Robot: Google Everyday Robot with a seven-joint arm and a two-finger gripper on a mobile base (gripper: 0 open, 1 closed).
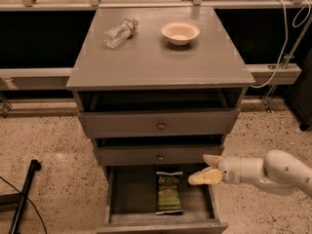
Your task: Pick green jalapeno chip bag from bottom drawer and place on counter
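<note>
green jalapeno chip bag (pixel 169 193) laid flat in pulled-out bottom drawer (pixel 129 196), gripper (pixel 207 169) positioned over drawer's right edge, beside bag, jaws spread, nothing gripped, bottle (pixel 120 32) and bowl (pixel 180 32) seated on counter (pixel 156 62)

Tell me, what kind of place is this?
Probably a robot test lab, not a home kitchen: a lone grey drawer cabinet on a speckled floor, loose cables beside it, and the gripper, open, over the bottom drawer beside the chip bag.
</note>
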